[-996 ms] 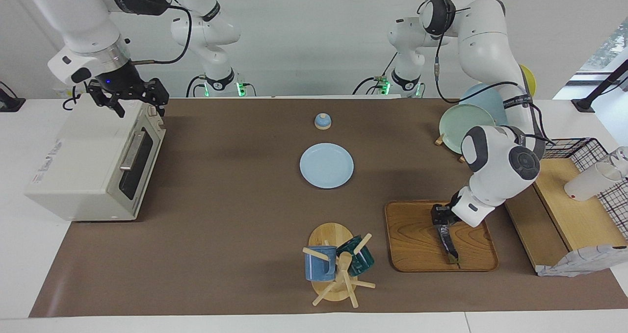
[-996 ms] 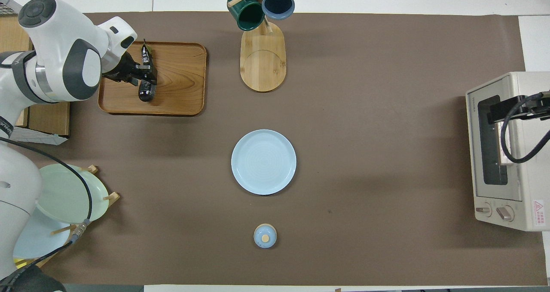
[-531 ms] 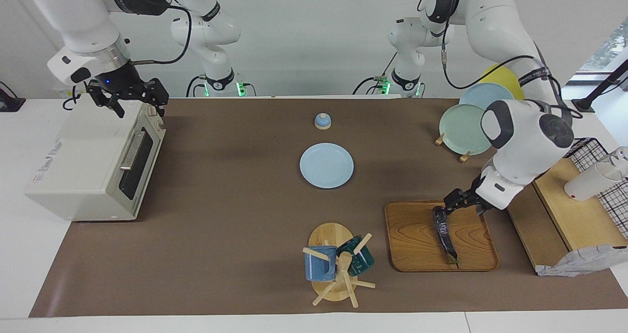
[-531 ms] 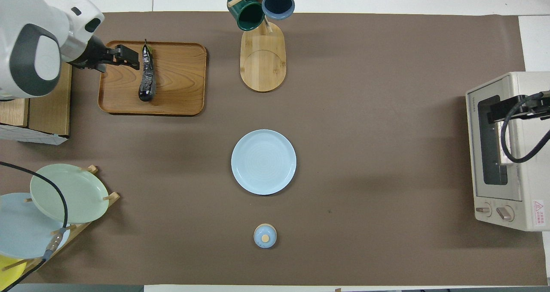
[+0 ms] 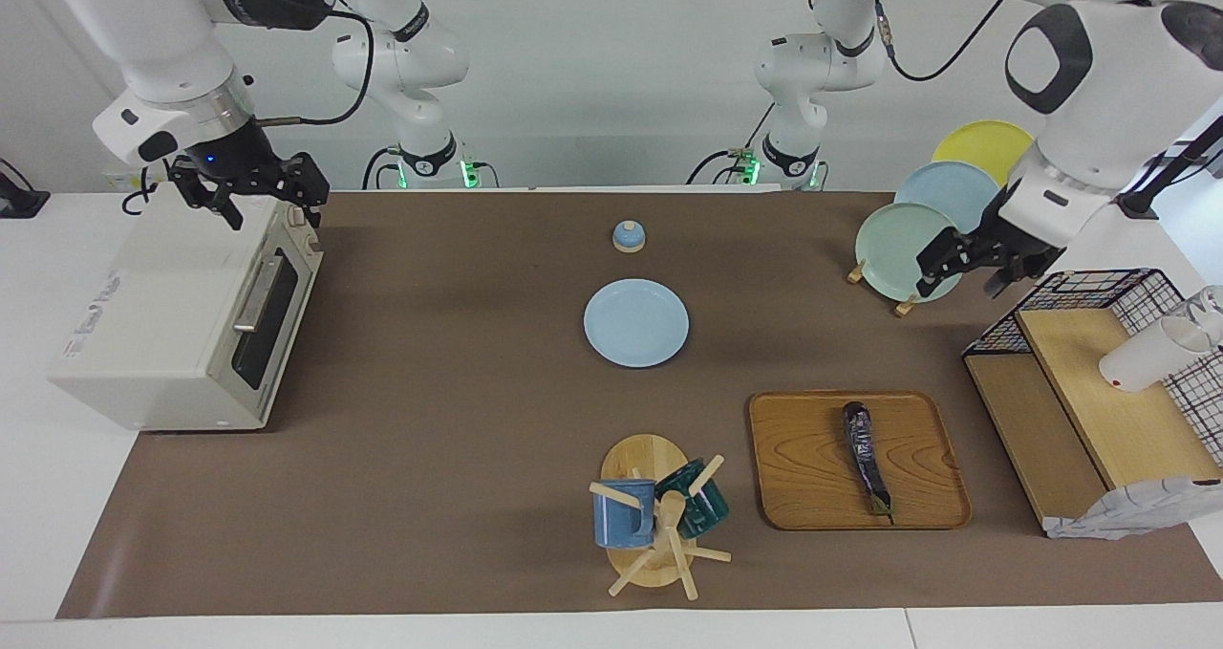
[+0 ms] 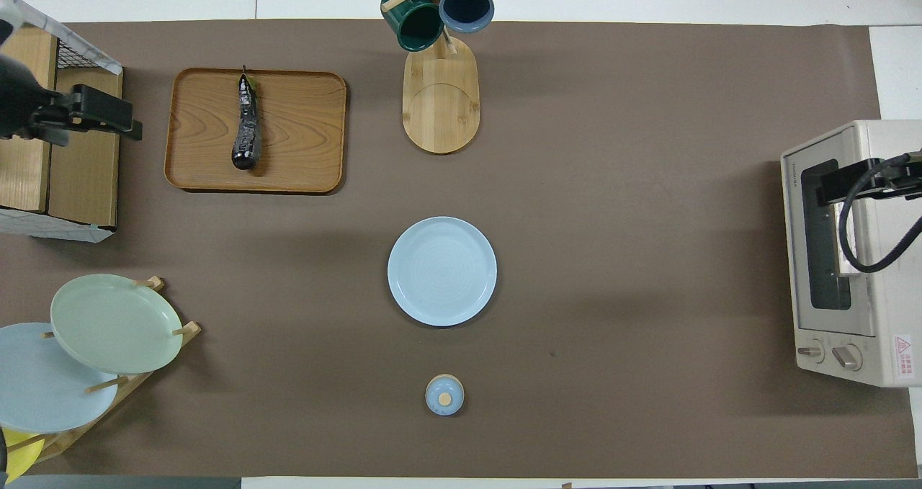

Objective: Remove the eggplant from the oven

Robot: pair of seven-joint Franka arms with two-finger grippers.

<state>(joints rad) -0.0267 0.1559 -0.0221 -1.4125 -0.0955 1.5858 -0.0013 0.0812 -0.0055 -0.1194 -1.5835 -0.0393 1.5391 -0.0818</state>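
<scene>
The long dark eggplant lies loose on the wooden tray toward the left arm's end of the table, with nothing touching it. My left gripper hangs open and empty in the air, near the wooden shelf. The cream oven stands at the right arm's end with its dark glass door closed. My right gripper waits open just over the oven's top edge.
A light blue plate sits mid-table, with a small blue lidded pot nearer the robots. A mug tree holds a blue and a green mug. The plate rack and a wooden shelf with a wire basket flank the tray.
The left gripper opened, let go of the eggplant on the tray, and rose away toward the wooden shelf. The eggplant stays on the tray. The right arm has not moved.
</scene>
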